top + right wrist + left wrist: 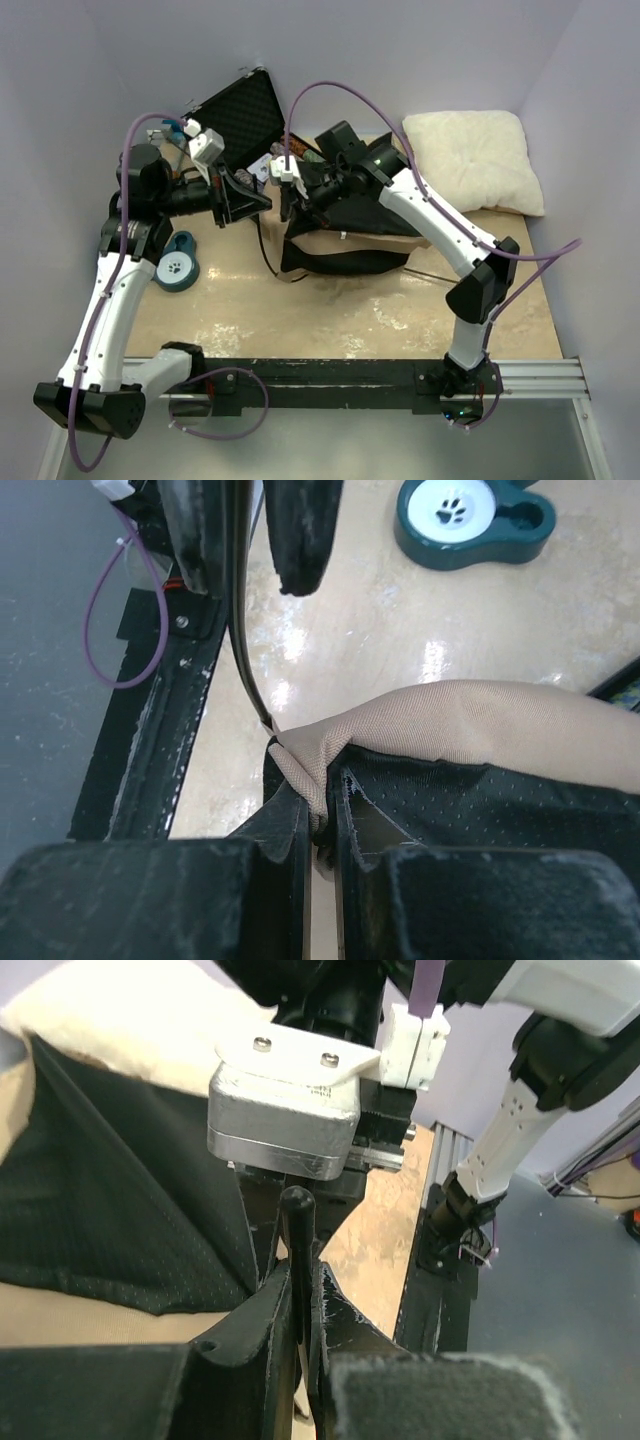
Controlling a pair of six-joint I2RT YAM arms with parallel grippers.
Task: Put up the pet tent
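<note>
Two grips are set: left gripper (297,1305) clamped on the pole (296,1215), right gripper (320,815) clamped on the pet tent (350,230) hem. From above, the tent lies mid-table, at 3 o'clock from my left gripper. I judge the pole's axis runs 12-to-6.

The near tabletop (330,320) lies open in front of the pet tent (350,240); a black case (245,110) and pillow (475,160) block the back, a teal bowl (180,264) the left.
</note>
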